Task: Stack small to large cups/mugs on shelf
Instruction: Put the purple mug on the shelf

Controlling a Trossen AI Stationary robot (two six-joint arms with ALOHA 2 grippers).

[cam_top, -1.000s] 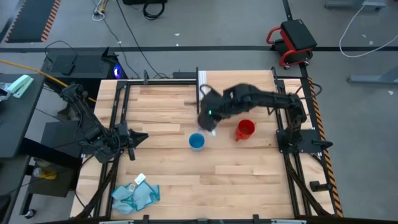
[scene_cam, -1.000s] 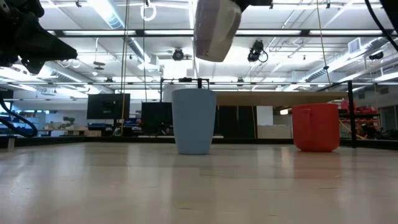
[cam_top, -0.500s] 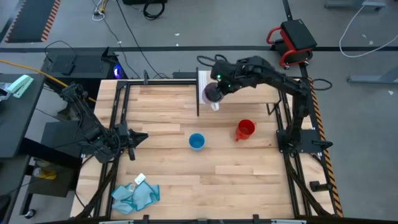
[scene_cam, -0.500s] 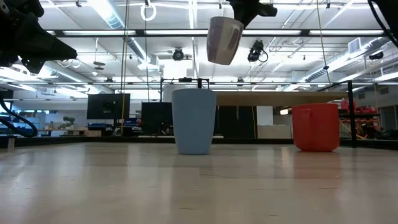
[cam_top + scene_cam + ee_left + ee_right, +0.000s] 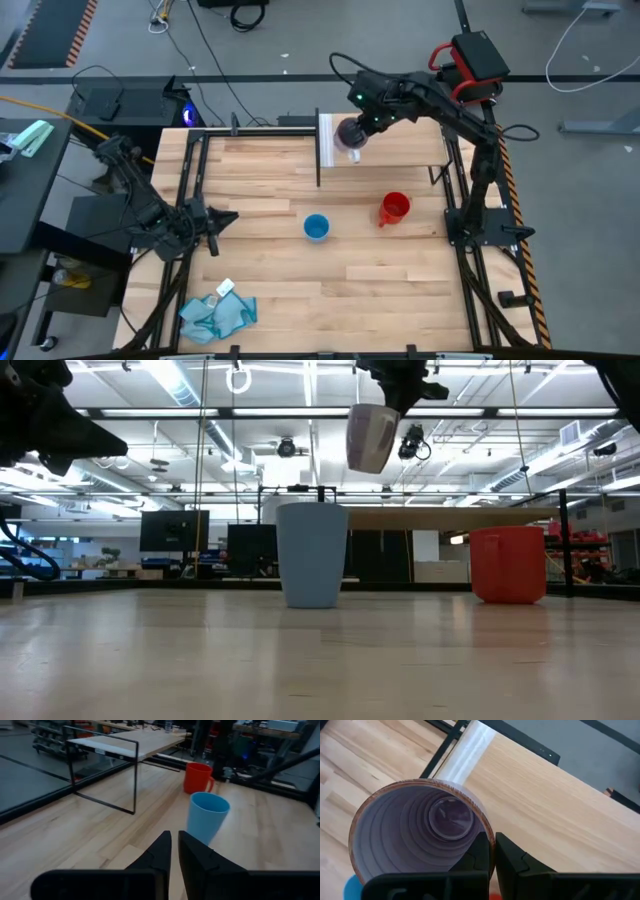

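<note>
- The blue cup [image 5: 354,881] is mostly hidden behind the purple cup [image 5: 420,835] in the right wrist view.
- The red mug's [image 5: 508,565] handle is not seen in the low view.

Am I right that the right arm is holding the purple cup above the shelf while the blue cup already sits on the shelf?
Not quite. The high view shows the blue cup standing on the tabletop, not on the shelf. The right gripper does hold the purple cup above the shelf.

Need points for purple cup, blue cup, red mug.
purple cup [image 5: 371,437], low view, side wall, held aloft.
blue cup [image 5: 316,227], high view, open top.
red mug [image 5: 508,565], low view, front of body.
</note>
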